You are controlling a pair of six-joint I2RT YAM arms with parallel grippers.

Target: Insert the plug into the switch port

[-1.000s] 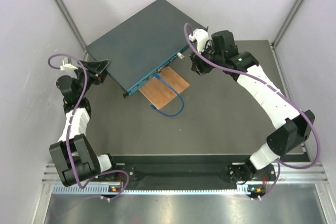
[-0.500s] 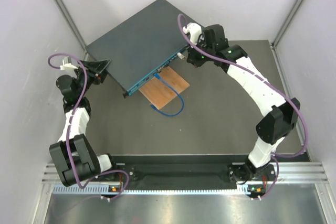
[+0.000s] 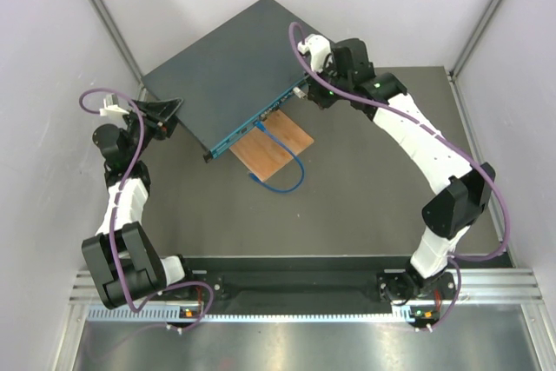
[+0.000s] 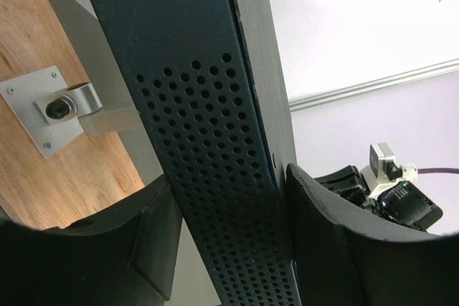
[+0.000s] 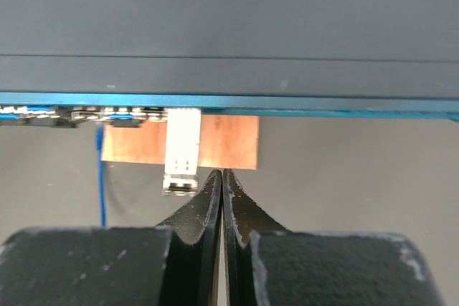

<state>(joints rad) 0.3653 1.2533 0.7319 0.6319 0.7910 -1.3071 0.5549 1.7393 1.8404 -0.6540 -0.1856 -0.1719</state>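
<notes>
Right arm [image 3: 408,132] nearer switch [image 3: 226,67], jaws together

The white plug [image 5: 182,150] has its tip hidden under the switch [image 5: 229,26] edge, so its seating cannot be told.

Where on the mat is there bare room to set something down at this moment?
Widest bare patch: the mat between the blue cable and the arm bases. A smaller one lies between the left arm and the wooden board. Crowded along the switch port face, where board, cable and the shut right hand meet.
</notes>
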